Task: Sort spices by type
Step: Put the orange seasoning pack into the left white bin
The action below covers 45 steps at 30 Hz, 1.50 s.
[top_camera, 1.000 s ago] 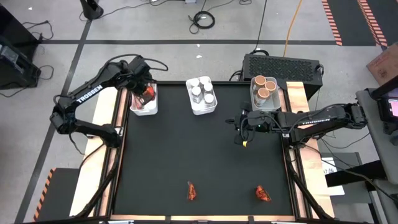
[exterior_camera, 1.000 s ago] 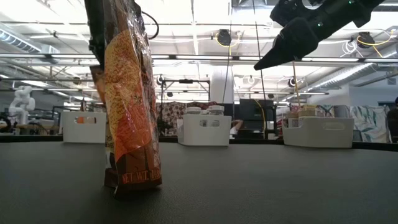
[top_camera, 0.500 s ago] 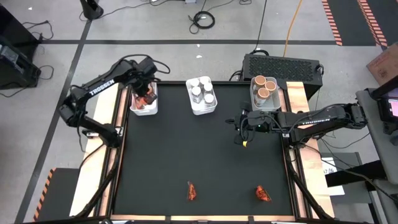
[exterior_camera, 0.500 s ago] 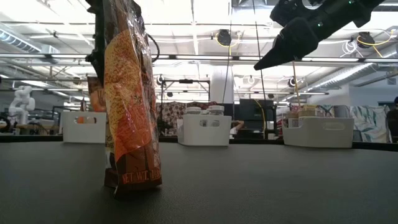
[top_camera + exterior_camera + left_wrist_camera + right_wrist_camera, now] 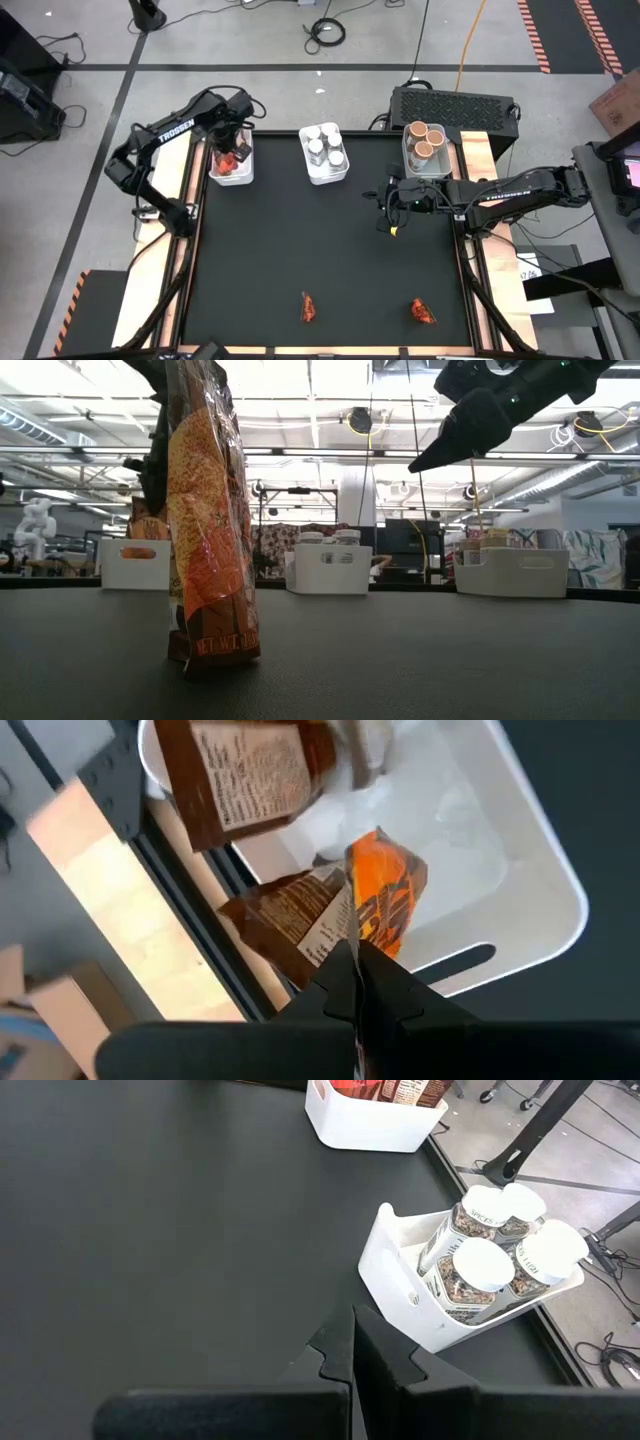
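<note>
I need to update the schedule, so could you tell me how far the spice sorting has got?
Done: jars and tubs sit in their own bins. In hand: the left tool holds a sachet over the left bin. Left: two sachets on the near table; the right tool waits shut.

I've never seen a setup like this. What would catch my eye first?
Probably the three white bins along the far edge of the black table: red-orange sachets, white-lidded jars and tan-topped tubs. The left gripper holds a sachet over its bin, and two more sachets lie near the front edge.
</note>
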### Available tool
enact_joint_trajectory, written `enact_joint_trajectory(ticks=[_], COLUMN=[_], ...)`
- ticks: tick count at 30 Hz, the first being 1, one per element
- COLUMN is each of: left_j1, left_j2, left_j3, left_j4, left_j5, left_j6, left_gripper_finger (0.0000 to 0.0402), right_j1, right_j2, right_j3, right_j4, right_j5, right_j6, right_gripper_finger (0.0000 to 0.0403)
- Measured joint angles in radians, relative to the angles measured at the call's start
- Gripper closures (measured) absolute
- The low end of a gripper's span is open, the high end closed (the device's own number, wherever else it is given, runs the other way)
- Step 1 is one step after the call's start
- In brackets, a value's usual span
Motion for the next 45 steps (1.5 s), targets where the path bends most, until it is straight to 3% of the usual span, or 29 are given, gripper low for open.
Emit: enact_joint_trajectory(ticks=[24, 29, 40, 45], left_j1=[0.027, 0.027, 0.027, 0.027], left_j2=[0.105, 0.105, 0.105, 0.105], left_j3=[-0.006, -0.006, -0.006, 0.026], left_j4=[0.035, 0.03, 0.023, 0.001], left_j5=[0.009, -0.008, -0.003, -0.002], left_j6=[-0.096, -0.093, -0.063, -0.017], left_gripper_finger=[0.0393, 0.0349, 0.021, 0.0172], right_j1=[0.0, 0.0, 0.0, 0.0], right_j2=[0.0, 0.0, 0.0, 0.0], right_j3=[0.0, 0.0, 0.0, 0.0], right_j4=[0.0, 0.0, 0.0, 0.0], right_j5=[0.0, 0.0, 0.0, 0.0], right_j6=[0.0, 0.0, 0.0, 0.0], right_gripper_finger=[0.0403, 0.0403, 0.0403, 0.0403])
